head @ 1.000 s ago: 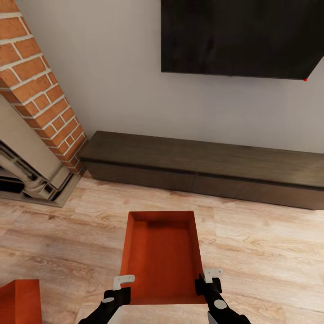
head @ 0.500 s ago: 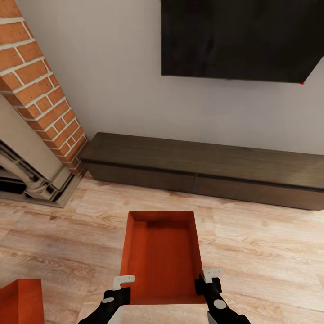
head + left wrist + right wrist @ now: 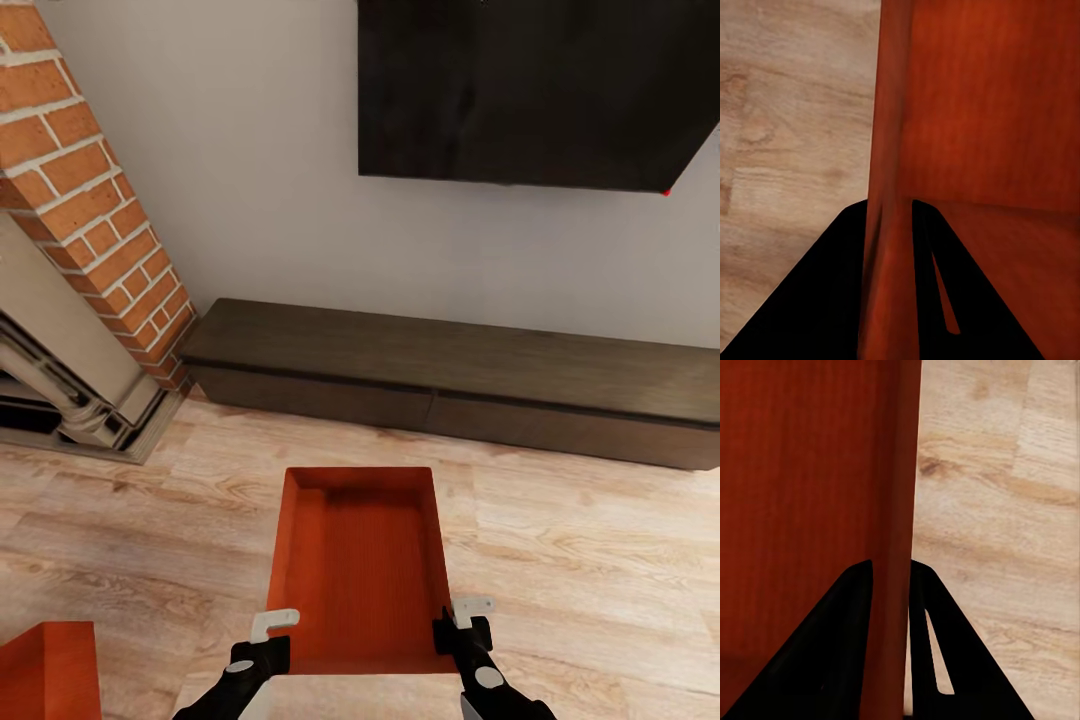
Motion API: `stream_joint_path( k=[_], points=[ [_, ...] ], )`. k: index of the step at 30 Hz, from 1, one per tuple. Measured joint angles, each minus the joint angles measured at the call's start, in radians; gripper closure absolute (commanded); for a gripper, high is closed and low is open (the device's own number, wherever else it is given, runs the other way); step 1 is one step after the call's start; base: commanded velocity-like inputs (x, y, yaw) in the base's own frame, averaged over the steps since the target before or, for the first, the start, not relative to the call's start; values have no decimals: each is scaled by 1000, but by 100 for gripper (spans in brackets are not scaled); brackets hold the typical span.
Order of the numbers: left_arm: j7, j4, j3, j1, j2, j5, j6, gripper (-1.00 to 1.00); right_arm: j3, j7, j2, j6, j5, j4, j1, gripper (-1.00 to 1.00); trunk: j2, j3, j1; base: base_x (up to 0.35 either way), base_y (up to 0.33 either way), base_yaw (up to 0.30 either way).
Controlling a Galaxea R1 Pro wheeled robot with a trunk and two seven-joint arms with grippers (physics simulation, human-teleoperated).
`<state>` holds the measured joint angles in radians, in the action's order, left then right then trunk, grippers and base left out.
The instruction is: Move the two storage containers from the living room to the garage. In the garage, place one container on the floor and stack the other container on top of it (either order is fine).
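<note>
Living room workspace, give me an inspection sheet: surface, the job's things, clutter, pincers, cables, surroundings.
Surface: light wood-plank floor, bare around the bins.
Job's things: orange-red rectangular open-top plastic bin held between both arms, nothing inside it; second alike orange-red bin at the lower left edge of the head view, cut off by the frame.
Clutter: nothing seen.
Pincers: left pincer shut on the held bin's left wall; right pincer shut on its right wall; in both wrist views the wall sits between the dark fingers.
Cables: nothing seen.
Surroundings: red brick fireplace, black wall-mounted TV, long low dark cabinet against a white wall.
</note>
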<state>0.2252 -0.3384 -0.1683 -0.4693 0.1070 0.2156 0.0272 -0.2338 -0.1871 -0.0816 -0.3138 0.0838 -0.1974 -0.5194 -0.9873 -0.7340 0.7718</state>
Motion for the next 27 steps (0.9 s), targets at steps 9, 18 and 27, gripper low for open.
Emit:
stream_joint_path(
  k=[9,18,27],
  points=[
    [-2,-1,3,0,0,-6,0,100,-4,-1,0,-5,7,2,0,100,0,14,0,0,0,0],
    [-2,0,3,0,0,-6,0,100,-5,-1,0,-5,7,2,0,100,0,28,0,0,0,0],
    [-4,0,3,0,-1,-5,1,100,-5,0,0,-4,8,2,0,100,0,42,0,0,0,0]
  ],
)
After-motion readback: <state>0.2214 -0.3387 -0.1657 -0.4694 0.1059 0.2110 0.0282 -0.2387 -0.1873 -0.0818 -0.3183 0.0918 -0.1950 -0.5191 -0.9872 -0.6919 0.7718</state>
